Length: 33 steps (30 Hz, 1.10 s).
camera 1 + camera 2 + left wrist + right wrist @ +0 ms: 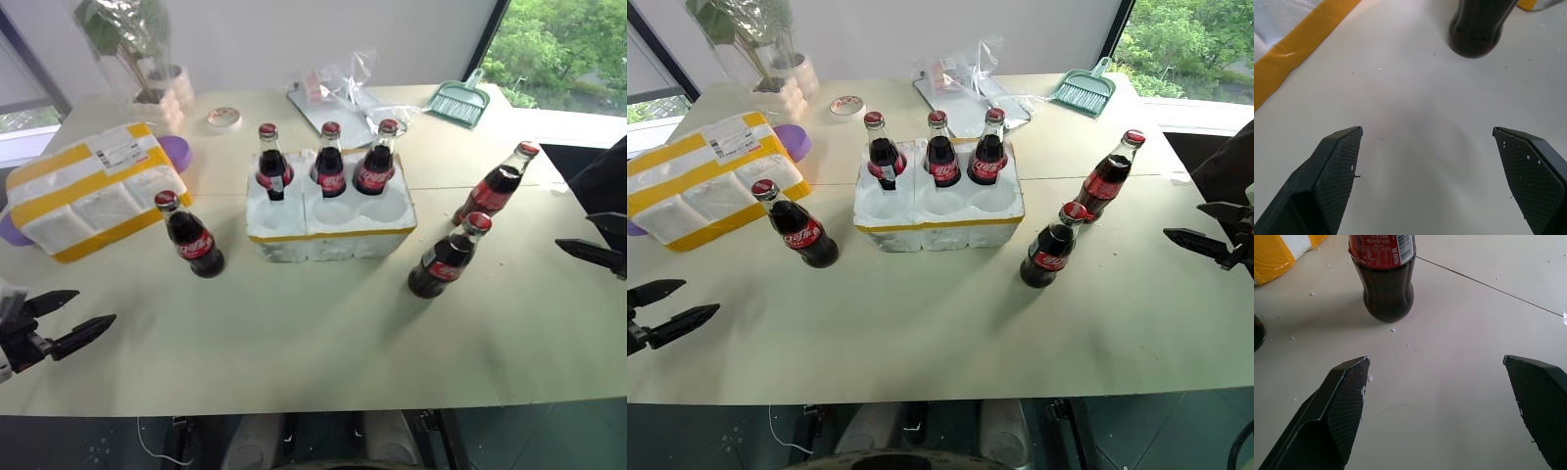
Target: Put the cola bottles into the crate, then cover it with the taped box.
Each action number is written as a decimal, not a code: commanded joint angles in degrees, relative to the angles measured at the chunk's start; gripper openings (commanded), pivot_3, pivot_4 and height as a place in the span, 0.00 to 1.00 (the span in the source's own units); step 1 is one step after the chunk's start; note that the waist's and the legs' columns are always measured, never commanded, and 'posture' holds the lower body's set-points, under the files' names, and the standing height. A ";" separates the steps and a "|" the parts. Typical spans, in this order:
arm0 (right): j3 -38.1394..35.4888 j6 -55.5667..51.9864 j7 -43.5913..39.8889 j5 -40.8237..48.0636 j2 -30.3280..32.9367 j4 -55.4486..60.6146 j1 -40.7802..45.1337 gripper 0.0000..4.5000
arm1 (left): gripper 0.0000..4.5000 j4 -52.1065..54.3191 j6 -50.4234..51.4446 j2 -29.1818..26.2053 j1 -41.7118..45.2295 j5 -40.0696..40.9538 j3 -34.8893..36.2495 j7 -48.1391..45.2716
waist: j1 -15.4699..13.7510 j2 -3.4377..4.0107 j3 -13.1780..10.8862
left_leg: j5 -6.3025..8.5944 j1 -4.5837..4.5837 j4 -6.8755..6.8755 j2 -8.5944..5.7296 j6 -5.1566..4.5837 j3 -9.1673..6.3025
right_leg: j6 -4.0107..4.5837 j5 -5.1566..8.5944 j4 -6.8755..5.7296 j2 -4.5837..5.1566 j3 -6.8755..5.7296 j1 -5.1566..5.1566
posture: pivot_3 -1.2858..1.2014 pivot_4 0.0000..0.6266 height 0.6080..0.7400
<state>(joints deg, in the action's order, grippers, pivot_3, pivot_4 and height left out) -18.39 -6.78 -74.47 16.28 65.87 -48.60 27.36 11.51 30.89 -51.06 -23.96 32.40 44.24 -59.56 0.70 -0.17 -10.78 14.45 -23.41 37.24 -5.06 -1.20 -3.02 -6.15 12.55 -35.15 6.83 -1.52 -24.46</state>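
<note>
My cross-hatched black left gripper [1427,134] and right gripper [1437,364] gape wide, empty, above the smooth matte table [323,323].

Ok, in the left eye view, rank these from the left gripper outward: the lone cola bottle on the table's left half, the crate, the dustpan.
1. The lone cola bottle, standing on the table just right of the taped box, nearest the left gripper.
2. The crate, mid-table, three bottles in its back row.
3. The dustpan, far right corner.

Glossy glass cola bottles [193,242], matt foam crate [331,227], smooth table [313,333]
</note>
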 commanded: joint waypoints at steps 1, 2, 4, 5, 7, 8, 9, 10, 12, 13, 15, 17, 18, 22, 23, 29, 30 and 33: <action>-0.47 1.29 0.48 0.16 -0.14 0.61 0.80 1.00 | 0.99 1.05 -0.84 0.48 0.77 0.42 1.60 0.66 | 0.02 0.00 0.00 | 0.00 0.00 0.00 0.00 0.00 0.00 | 0.00 0.00 0.00 0.00 0.00 0.00 | 0.52 0.24 0.99; -0.54 1.16 0.54 0.25 -0.23 0.76 0.76 1.00 | 0.99 0.88 -0.80 0.44 1.10 0.18 1.42 1.14 | 0.02 0.00 0.00 | 0.00 0.00 0.00 0.00 0.00 0.00 | 0.00 0.00 0.00 0.00 0.00 0.00 | 0.52 0.24 0.99; -0.78 0.81 0.58 0.54 -0.27 1.05 0.67 1.00 | 0.99 0.53 -0.56 0.40 1.57 0.20 1.41 1.49 | -0.02 0.00 0.00 | 0.00 0.00 0.00 0.00 0.00 0.00 | 0.00 0.00 0.00 0.00 0.00 0.00 | 0.52 0.24 0.99; -0.83 0.83 0.68 0.50 -0.20 1.07 0.60 1.00 | 0.99 0.31 -0.49 0.37 1.72 0.12 1.46 1.61 | -0.01 0.00 0.00 | 0.00 0.00 0.01 0.00 0.00 0.00 | 0.00 0.00 0.00 -0.01 0.00 0.00 | 0.52 0.24 0.99; -0.81 0.74 1.16 0.23 -0.03 1.08 0.49 1.00 | 0.99 -0.26 -0.32 0.28 1.93 0.03 1.47 1.66 | 0.01 0.04 0.01 | 0.00 0.00 0.00 0.00 0.00 0.01 | 0.00 0.00 0.00 0.00 0.00 0.00 | 0.52 0.24 0.99; -0.82 0.42 1.42 0.19 0.04 1.13 0.43 1.00 | 0.99 -0.62 -0.32 0.23 2.06 -0.03 1.41 1.65 | 0.01 0.04 0.01 | 0.00 0.00 0.00 0.00 0.00 0.01 | 0.00 0.00 0.00 0.00 0.00 0.00 | 0.52 0.24 0.99; -0.90 -0.16 1.56 0.33 0.08 1.21 0.39 1.00 | 0.99 -0.87 -0.15 0.26 2.22 0.15 1.40 1.64 | 0.01 0.04 0.02 | 0.00 0.00 0.00 0.00 0.00 0.01 | 0.00 -0.01 0.00 -0.01 0.00 0.00 | 0.52 0.24 0.99; -1.06 -1.26 1.24 0.77 0.16 1.43 0.41 1.00 | 0.99 -0.98 0.15 0.30 2.48 0.50 1.34 1.61 | 0.01 0.05 0.02 | 0.00 0.00 0.00 0.00 0.00 0.01 | -0.01 0.00 0.00 -0.01 0.00 0.00 | 0.52 0.24 0.99; -1.33 -2.12 0.91 1.28 0.23 2.29 0.16 1.00 | 0.99 -0.84 0.30 0.22 3.04 0.86 0.98 1.42 | 0.01 0.06 0.02 | 0.00 0.00 0.00 0.00 0.00 0.01 | 0.00 -0.01 -0.01 -0.01 0.00 0.00 | 0.52 0.24 0.99; -1.35 -2.14 1.05 1.29 0.20 2.53 0.15 1.00 | 0.99 -0.72 0.18 0.15 3.42 0.74 0.68 1.62 | -0.01 0.05 0.02 | 0.00 0.00 0.01 0.00 -0.01 0.01 | 0.00 -0.01 -0.01 -0.01 0.00 0.00 | 0.52 0.24 0.99; -1.16 -2.20 1.09 1.12 0.33 3.07 0.15 1.00 | 0.99 -0.52 0.34 0.10 5.13 1.22 0.08 2.26 | -0.09 0.06 0.03 | 0.00 0.00 0.01 0.00 0.00 0.01 | 0.00 -0.01 -0.01 0.00 0.00 0.00 | 0.52 0.24 0.99; -1.43 -4.21 -0.23 2.00 1.07 4.31 0.57 1.00 | 0.99 -0.12 1.52 -0.26 7.01 2.92 -0.49 1.86 | -0.08 0.06 0.03 | 0.00 0.00 0.02 0.00 0.00 0.00 | -0.01 -0.01 -0.01 -0.01 0.00 0.00 | 0.52 0.24 0.99; -1.71 -6.63 -1.58 2.99 1.88 5.44 1.10 1.00 | 0.99 0.01 2.37 -0.42 8.53 3.84 -1.26 1.91 | -0.06 0.07 0.03 | 0.00 0.00 0.02 0.00 0.00 0.00 | -0.01 -0.01 -0.02 -0.01 0.00 0.00 | 0.52 0.24 0.99; -2.15 -14.46 -7.78 6.41 5.55 11.99 0.83 1.00 | 0.99 0.64 4.60 -1.31 13.96 6.10 -5.43 1.18 | -0.11 0.28 0.00 | -0.06 0.00 0.04 -0.02 -0.10 0.01 | -0.04 -0.02 -0.03 -0.01 0.00 0.00 | 0.52 0.24 0.99; -2.38 -16.25 -9.45 7.34 6.78 14.36 0.29 1.00 | 0.99 0.80 5.05 -1.81 15.07 6.39 -6.57 0.74 | -0.08 0.30 -0.01 | -0.06 0.00 0.03 -0.01 -0.10 0.00 | -0.05 -0.03 -0.04 -0.01 -0.01 0.00 | 0.52 0.24 0.99; -7.69 -30.20 -15.39 16.74 12.77 30.06 -1.04 1.00 | 0.99 -2.30 4.89 -4.27 24.06 5.92 -14.67 -2.30 | -0.06 0.44 -0.02 | -0.01 -0.01 0.02 0.01 -0.02 -0.01 | -0.09 -0.05 -0.08 -0.03 -0.01 -0.04 | 0.52 0.24 0.99; -8.62 -32.19 -15.12 18.14 13.16 32.06 -0.71 1.00 | 0.99 -2.94 4.45 -4.35 25.28 5.40 -15.87 -2.61 | 0.01 0.45 -0.02 | 0.00 -0.01 0.02 0.01 0.00 0.00 | -0.08 -0.05 -0.08 -0.02 -0.01 -0.04 | 0.52 0.24 0.99; -12.02 -39.98 -14.36 24.68 13.99 39.59 0.99 1.00 | 0.99 -5.30 3.27 -3.95 28.94 4.17 -19.25 -3.11 | -0.02 0.46 -0.02 | 0.00 -0.01 0.01 0.00 0.00 0.01 | -0.09 -0.05 -0.06 -0.02 0.00 -0.06 | 0.52 0.24 0.99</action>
<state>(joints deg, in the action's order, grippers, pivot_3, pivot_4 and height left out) -26.83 -43.21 -89.10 36.46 77.76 -13.41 26.40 6.86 35.41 -54.45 3.84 37.19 25.44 -62.16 0.68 0.28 -10.81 14.44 -23.43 37.24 -5.06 -1.20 -3.02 -6.26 12.49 -35.22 6.81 -1.52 -24.54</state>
